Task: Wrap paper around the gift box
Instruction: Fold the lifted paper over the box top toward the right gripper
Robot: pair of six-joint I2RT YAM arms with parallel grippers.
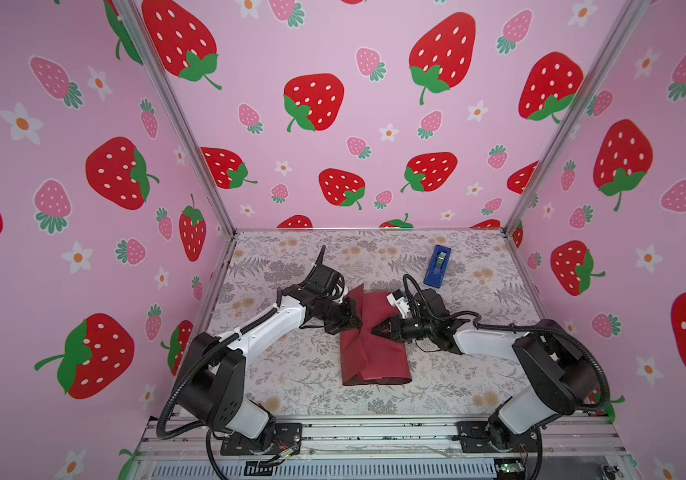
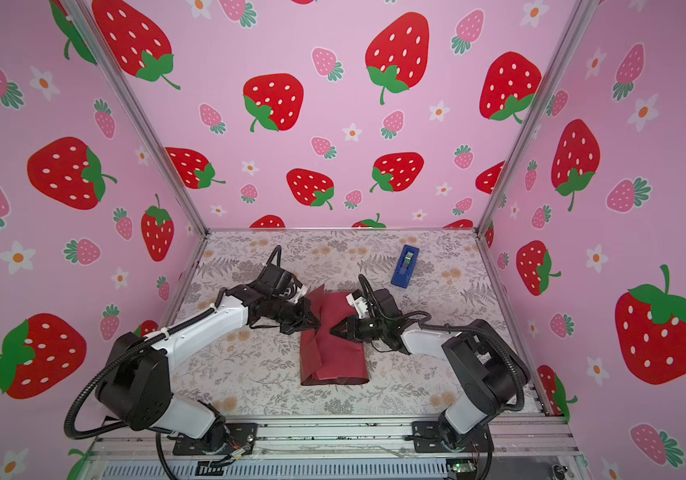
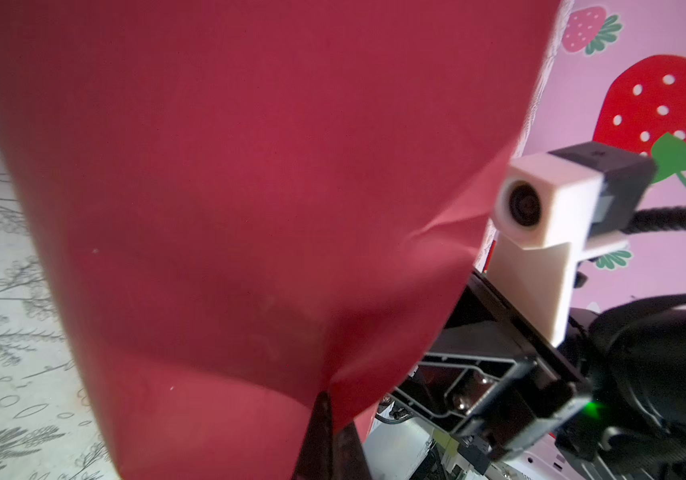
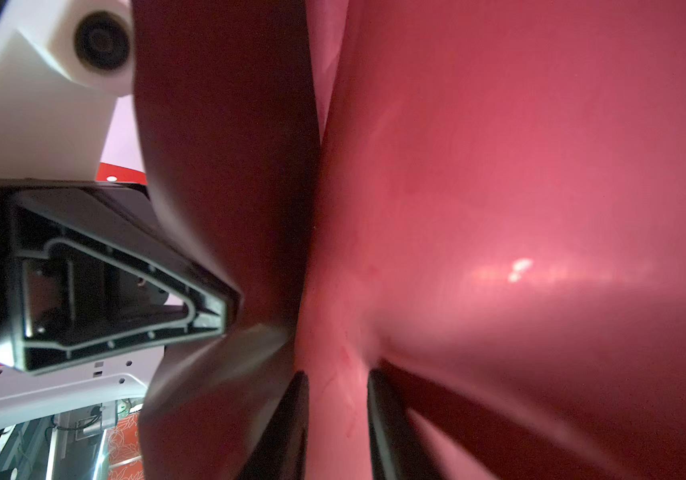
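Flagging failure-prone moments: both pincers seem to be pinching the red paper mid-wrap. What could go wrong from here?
1. The left pincer and right pincer grip the paper close together; pulling apart could tear it.
2. The tape dispenser lies apart, toward the back right; releasing to fetch it may let the folds spring open.
3. The box is hidden, so it could shift unnoticed.

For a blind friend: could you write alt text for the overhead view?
A robot's left gripper pinches a raised side flap of folded dark red paper on a floral table, while its right gripper clasps a ridge near the middle. A blue tape dispenser lies apart behind them, within pink strawberry-print walls.
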